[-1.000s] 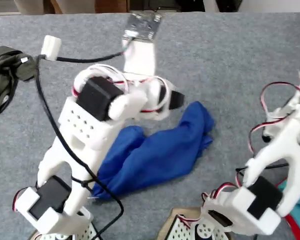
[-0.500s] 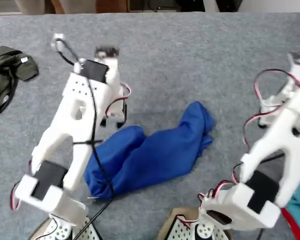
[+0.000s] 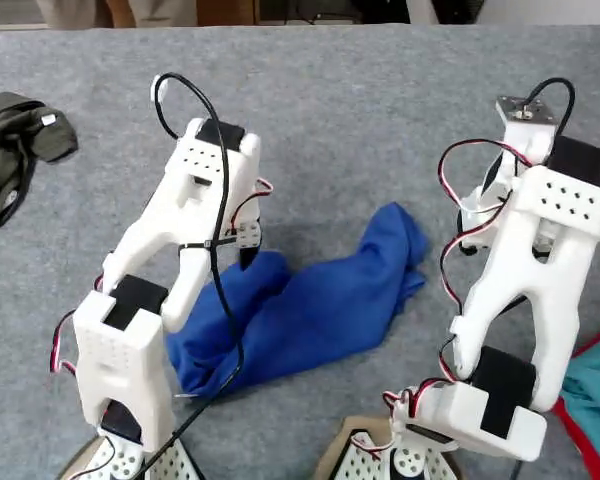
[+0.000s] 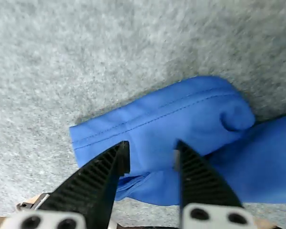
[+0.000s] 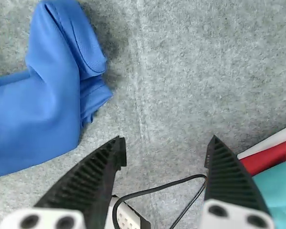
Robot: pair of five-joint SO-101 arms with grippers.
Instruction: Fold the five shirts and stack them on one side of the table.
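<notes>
High view has the blue shirt [image 3: 310, 310] lying bunched up mid-table, with an olive shirt [image 3: 15, 150] wadded at the far left edge of the grey table [image 3: 400, 110] and a teal shirt [image 3: 595, 400] poking in at the near right. Left wrist view puts the left gripper [image 4: 151, 151] right above the blue shirt's left end, jaws parted, nothing in them. Meanwhile the right gripper [image 5: 165, 145] hangs over bare table just right of that shirt, jaws spread wide, also holding nothing.
</notes>
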